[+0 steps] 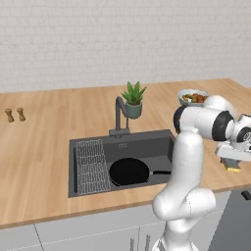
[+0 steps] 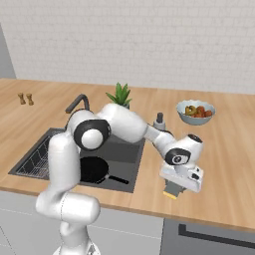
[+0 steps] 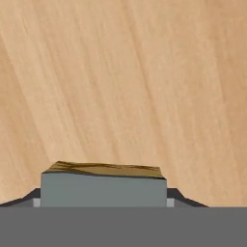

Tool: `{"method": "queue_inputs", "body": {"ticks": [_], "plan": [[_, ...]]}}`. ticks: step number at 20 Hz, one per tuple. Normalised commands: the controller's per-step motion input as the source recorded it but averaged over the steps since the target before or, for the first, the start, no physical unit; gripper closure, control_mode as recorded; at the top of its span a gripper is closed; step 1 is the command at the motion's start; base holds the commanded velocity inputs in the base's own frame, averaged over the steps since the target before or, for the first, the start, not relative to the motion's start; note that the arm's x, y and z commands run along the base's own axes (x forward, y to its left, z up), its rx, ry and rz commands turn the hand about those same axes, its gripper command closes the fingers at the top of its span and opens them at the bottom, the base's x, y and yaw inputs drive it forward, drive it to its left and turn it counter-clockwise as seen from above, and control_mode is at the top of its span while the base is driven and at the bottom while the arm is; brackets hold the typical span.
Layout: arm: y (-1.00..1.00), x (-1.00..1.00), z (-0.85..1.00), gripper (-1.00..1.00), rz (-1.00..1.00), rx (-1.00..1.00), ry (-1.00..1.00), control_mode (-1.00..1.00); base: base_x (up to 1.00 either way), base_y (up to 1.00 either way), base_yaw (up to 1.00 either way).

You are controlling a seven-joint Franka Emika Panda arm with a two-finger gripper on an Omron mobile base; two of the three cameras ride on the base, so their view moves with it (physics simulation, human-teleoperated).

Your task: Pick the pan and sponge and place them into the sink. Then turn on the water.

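Hidden: my fingertips are mostly covered by the sponge [image 3: 103,185] in the hand view; just dark slivers show at either side of it.
Hard to tell: in both base views my white hand blocks the fingers, so the sponge [image 2: 172,190] shows as no more than a small dark-and-yellow block under it.
My gripper [image 3: 103,201]: the fingers sit one at each side of the sponge, right against its ends; whether they press it or merely bracket it, I cannot tell.
Sponge: low over the wooden counter [image 2: 224,164], right of the sink, near the counter's front edge; whether it rests on the wood or is lifted, I cannot tell.
Pan [image 1: 129,171]: lying in the sink [image 1: 147,142], beside the wire rack [image 1: 91,165], handle pointing right.
Cut off: my arm hides the sink's right end in the left base view and part of the pan in the right base view.
Open room: bare wood all around my hand; the fruit bowl [image 2: 195,111] stands well back.
Faucet [image 1: 118,115]: behind the basin, next to the potted plant [image 1: 133,99]; no water seen running.
Counts: one pan, one sponge, one faucet, one plant, one bowl, two small shakers [image 1: 15,114] far left.
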Motion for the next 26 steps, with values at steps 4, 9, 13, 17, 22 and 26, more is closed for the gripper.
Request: {"method": "queue_inputs", "body": {"ticks": [4,9,13,17,22,26], "plan": [[0.81,-0.34,-0.38,1.0,0.03,-0.03,-0.07,-1.0,0.0,0.0,0.0],[1.0,-0.1,0.08,1.0,0.13,-0.05,-0.47,-1.0,0.0,0.0,0.0],[1.0,0.0,0.27,1.0,0.15,-0.02,-0.55,-1.0,0.0,0.0,0.0],[1.0,0.0,0.44,1.0,0.15,-0.07,-0.35,-1.0,0.0,0.0,0.0],[1.0,0.01,0.56,1.0,0.16,-0.12,-0.08,-1.0,0.0,0.0,0.0],[1.0,0.14,0.41,1.0,0.09,-0.12,0.0,-1.0,0.0,0.0,0.0]]}}
